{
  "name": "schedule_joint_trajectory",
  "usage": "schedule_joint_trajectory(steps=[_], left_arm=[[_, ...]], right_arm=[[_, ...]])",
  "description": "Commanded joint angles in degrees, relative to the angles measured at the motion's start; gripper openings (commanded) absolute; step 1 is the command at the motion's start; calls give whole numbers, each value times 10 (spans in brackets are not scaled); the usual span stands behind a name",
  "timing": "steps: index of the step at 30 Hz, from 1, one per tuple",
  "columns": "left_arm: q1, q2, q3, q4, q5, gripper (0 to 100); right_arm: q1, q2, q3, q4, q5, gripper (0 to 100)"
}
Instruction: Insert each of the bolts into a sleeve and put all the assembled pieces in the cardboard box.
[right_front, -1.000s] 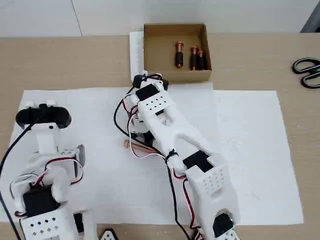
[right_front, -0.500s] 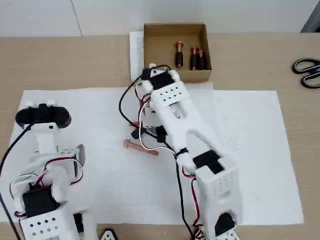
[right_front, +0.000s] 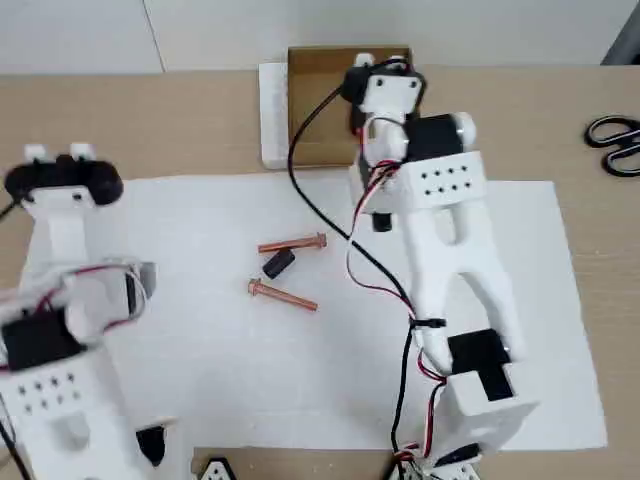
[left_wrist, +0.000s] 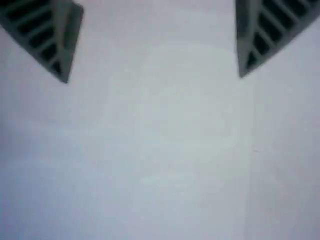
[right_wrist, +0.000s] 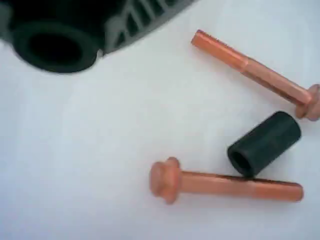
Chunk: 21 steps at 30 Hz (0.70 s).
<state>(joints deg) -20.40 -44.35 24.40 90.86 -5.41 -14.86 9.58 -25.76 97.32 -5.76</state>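
Black in colour, one sleeve (right_wrist: 55, 47) was clamped in the right hand (right_wrist: 85, 35); the left hand (left_wrist: 153, 75) had its fingers (left_wrist: 45, 35) spread wide.

No lettering, number or sign can be read anywhere, not even on the cardboard box (right_front: 310, 70).

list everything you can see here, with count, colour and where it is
bolts: 2, copper, loose on the sheet, the second nearer the arm bases
loose sleeve: 1, black, on the sheet between the bolts
held sleeve: 1, black, in the right gripper
cardboard box: 1, brown, far side of the table, partly under the right arm
sheet: 1, white, spread over the table
foam strip: 1, white, beside the box
scissors: 1 pair, black, on bare table, off the sheet
table: 1, tan
left gripper: open over bare sheet
right gripper: shut on the held sleeve
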Motion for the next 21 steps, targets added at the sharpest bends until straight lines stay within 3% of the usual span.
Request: schedule_joint_trajectory(steps=[1,3,8,16,21], left_arm=[[11,128,-148,61,18,209],[31,206,-205,98,56,208],[108,344,-249,95,141,207],[294,366,-233,93,152,206],[355,372,-233,60,349,208]], right_arm=[[34,-37,-29,8,43,4],[39,-36,-29,15,77,4],[39,-38,-28,15,114,4],[42,-36,-28,15,115,4],[80,-36,-28,14,115,4]])
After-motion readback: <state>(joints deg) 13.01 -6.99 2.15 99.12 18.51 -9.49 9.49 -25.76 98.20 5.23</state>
